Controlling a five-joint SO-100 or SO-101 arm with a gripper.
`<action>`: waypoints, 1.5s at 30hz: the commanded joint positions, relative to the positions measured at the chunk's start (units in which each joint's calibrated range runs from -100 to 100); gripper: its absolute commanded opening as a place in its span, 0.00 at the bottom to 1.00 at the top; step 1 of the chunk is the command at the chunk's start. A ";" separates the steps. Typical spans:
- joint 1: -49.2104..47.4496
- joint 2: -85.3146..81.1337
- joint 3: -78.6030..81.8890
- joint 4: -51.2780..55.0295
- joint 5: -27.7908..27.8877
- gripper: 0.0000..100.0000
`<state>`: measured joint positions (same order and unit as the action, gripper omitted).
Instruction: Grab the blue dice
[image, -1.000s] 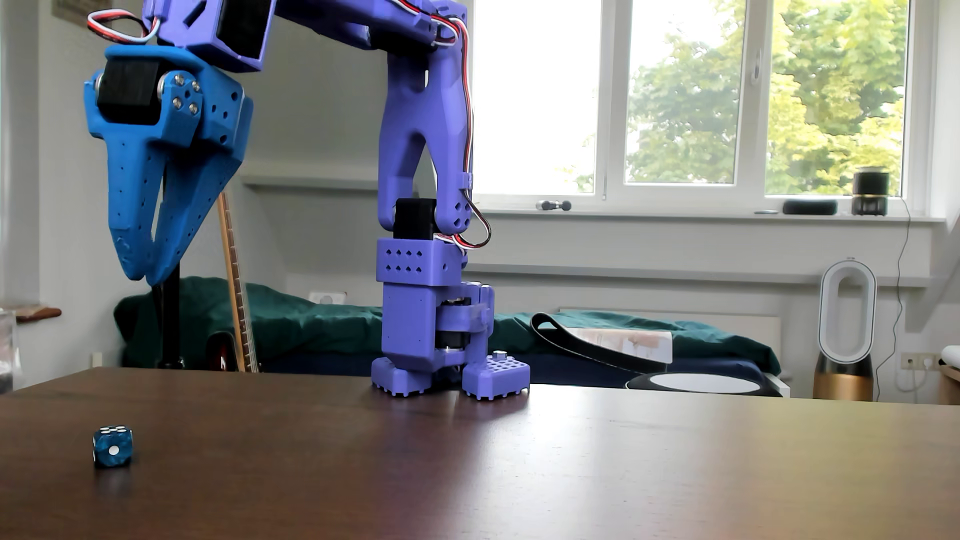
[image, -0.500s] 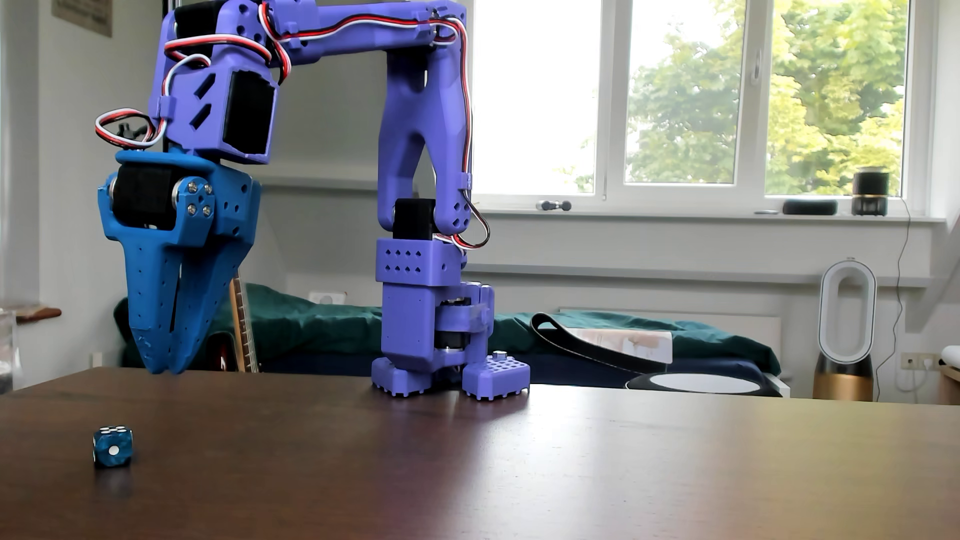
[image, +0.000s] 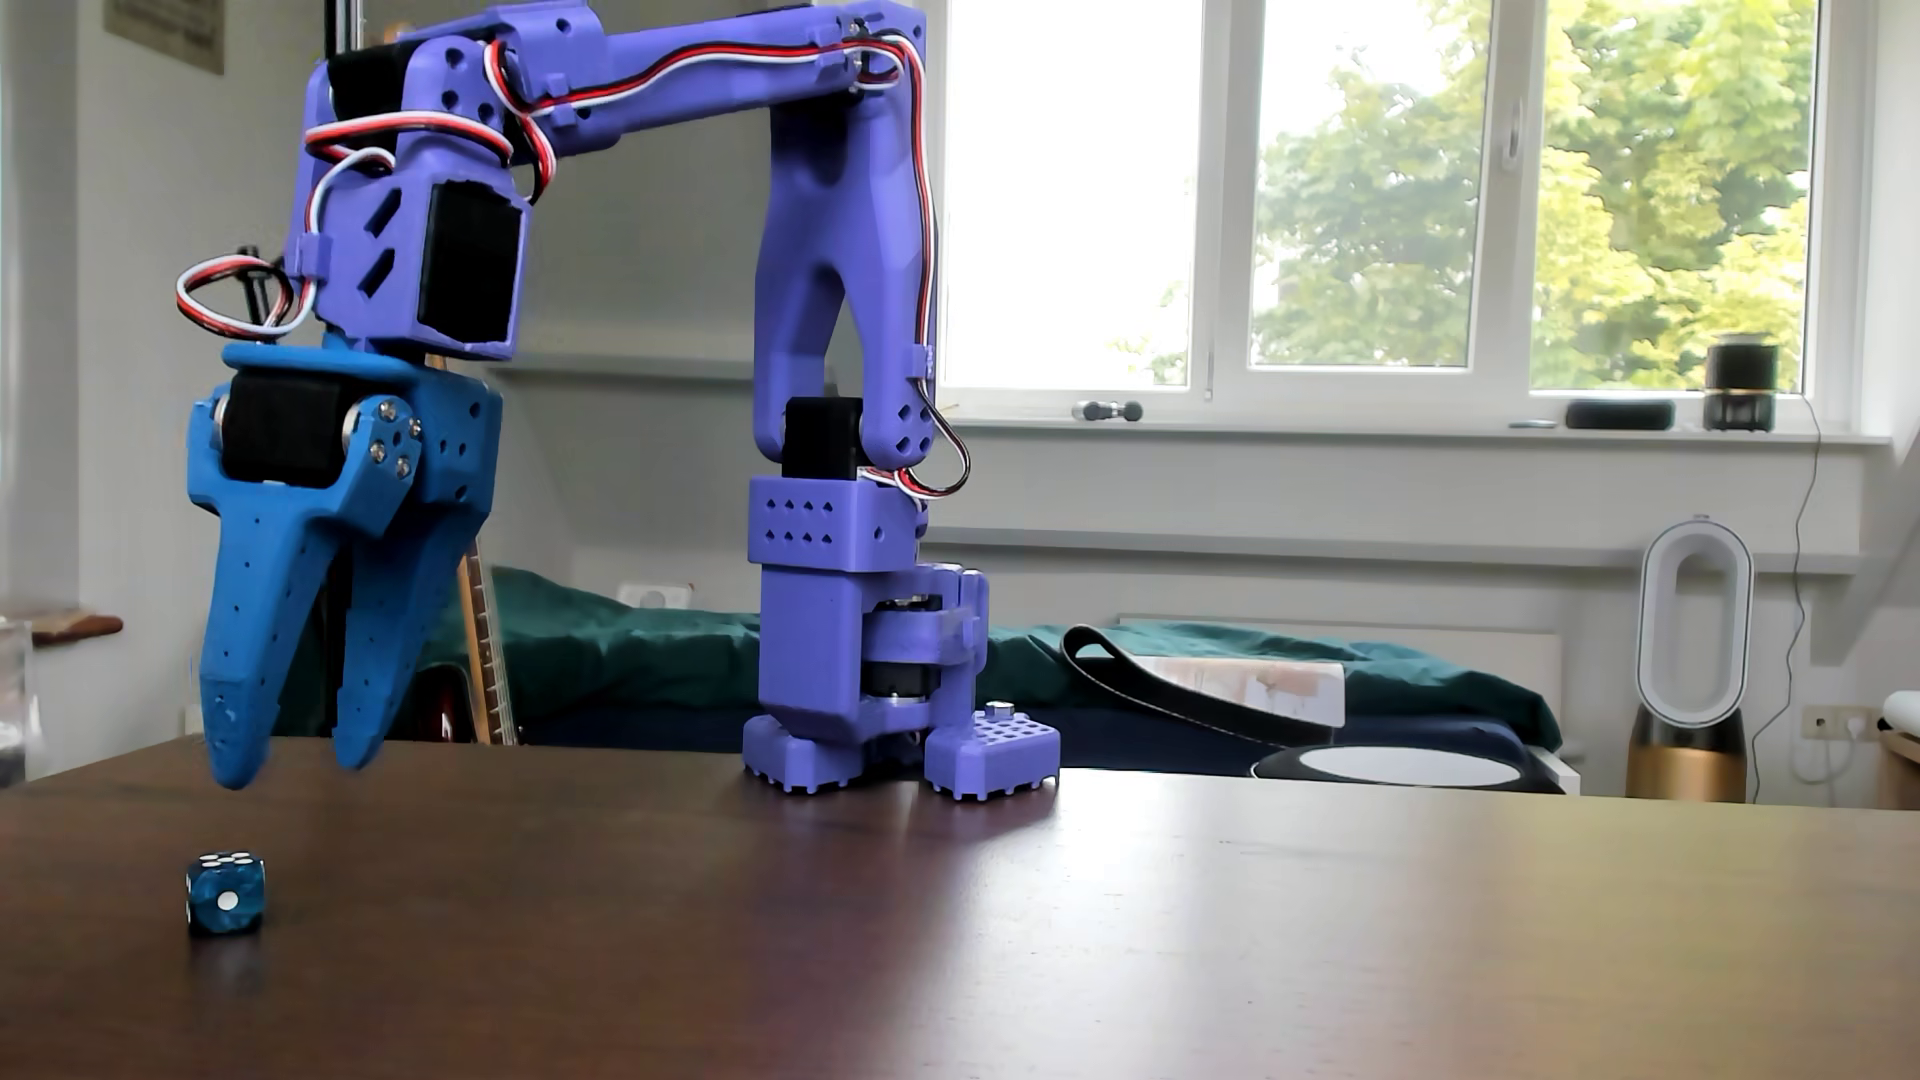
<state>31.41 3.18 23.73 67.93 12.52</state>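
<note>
The blue dice (image: 225, 894) is a small marbled dark-blue cube with white pips. It sits on the dark brown table (image: 1039, 935) near the front left. My gripper (image: 296, 758) has bright-blue jaws that point down and stand a little apart, with nothing between them. The tips hang just above the table, above the dice and slightly to its right, and they do not touch it. The purple arm reaches left from its base (image: 894, 748) at the table's middle back.
The table's far edge runs behind the arm base. Beyond it are a bed with a green cover (image: 623, 644), a guitar neck (image: 483, 644), a white fan (image: 1694, 644) and a window (image: 1351, 187). A glass object (image: 12, 696) stands at the left edge.
</note>
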 joint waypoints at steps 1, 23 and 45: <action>0.18 -1.13 0.14 -0.51 0.31 0.20; -0.23 4.57 1.13 -7.35 1.36 0.20; 0.59 5.74 -0.04 -7.52 2.04 0.20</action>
<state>31.41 9.95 25.08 61.23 14.30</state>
